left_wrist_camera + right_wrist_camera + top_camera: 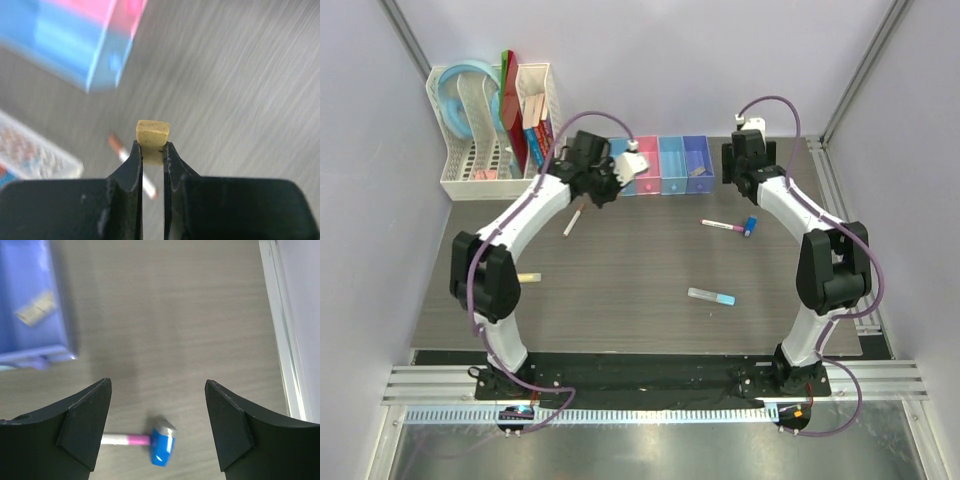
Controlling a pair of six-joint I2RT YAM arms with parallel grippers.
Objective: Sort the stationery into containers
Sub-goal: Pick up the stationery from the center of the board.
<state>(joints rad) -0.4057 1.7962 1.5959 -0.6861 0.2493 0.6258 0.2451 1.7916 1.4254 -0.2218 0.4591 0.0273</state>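
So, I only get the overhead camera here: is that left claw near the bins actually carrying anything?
Observer: Yes. Its wrist camera shows the left gripper shut on a small tan block, pinched right at the fingertips.
Visitor: And the other one?
Observer: The right gripper is open, with nothing between its fingers, only a marker and a blue object on the table below.
Visitor: Is the violet-blue bin next to it empty? From above I just see a speck.
Observer: Not empty. The right wrist camera shows a pale piece lying inside it.
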